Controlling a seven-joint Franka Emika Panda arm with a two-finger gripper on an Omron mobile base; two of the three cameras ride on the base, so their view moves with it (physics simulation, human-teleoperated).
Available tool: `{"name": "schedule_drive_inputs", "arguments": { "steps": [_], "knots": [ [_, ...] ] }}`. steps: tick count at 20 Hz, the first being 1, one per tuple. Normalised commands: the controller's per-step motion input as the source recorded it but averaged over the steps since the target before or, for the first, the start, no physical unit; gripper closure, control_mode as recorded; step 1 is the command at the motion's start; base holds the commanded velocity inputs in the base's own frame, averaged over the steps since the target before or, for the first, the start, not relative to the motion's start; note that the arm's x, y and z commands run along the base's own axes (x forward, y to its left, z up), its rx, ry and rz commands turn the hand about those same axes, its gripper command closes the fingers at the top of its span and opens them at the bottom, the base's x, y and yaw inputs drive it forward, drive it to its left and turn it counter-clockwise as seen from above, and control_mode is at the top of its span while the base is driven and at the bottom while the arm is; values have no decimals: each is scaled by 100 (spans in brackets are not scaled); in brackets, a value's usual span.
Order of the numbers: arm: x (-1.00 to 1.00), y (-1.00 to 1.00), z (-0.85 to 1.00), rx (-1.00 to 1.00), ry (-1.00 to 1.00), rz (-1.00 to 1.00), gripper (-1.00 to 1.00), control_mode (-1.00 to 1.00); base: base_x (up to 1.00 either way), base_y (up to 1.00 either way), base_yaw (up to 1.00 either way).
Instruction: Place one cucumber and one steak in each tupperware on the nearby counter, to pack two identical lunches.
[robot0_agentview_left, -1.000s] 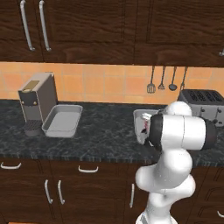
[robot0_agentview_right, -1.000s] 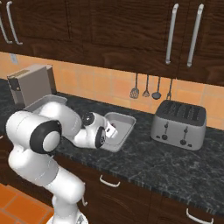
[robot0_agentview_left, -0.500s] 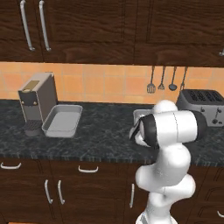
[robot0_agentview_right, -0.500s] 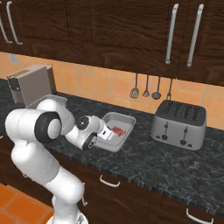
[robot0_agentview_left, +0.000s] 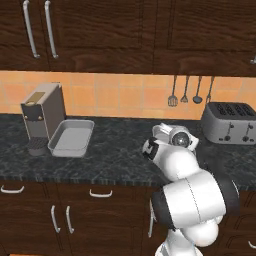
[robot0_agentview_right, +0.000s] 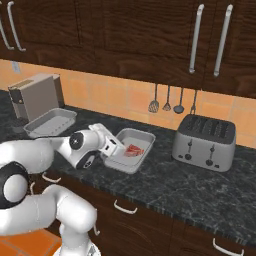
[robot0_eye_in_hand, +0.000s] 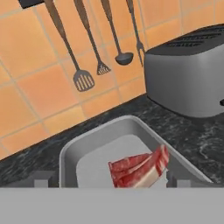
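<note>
Hand view: steak (robot0_eye_in_hand: 142, 169) lies in tupperware (robot0_eye_in_hand: 96, 140)

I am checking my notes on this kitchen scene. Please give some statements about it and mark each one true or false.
1. A steak lies in the tupperware nearest the toaster. True.
2. The other tupperware, beside the coffee machine, holds a cucumber. False: nothing lies in it.
3. The gripper is shut on the steak. False: it is open, and the steak rests in the tray.
4. Utensils hang on the tiled wall above the counter. True.
5. The toaster stands inside a tupperware. False: it stands on the counter.
</note>
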Motion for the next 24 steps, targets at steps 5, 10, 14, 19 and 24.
{"name": "schedule_drive_inputs", "arguments": {
  "steps": [5, 10, 14, 19, 24],
  "knots": [
    [-100, 7, 79, 0, 14, 9, -100, -100, 0, 0, 0],
    [-85, 5, 45, 0, 50, 16, -100, -100, 0, 0, 0],
    [-36, 0, -42, -2, 62, 17, -100, -100, 0, 0, 0],
    [-14, 0, -6, 0, 0, 0, -100, 100, -60, -20, 1],
    [0, 0, 0, 0, 0, 0, -100, 100, -100, -76, 0]
  ]
}}
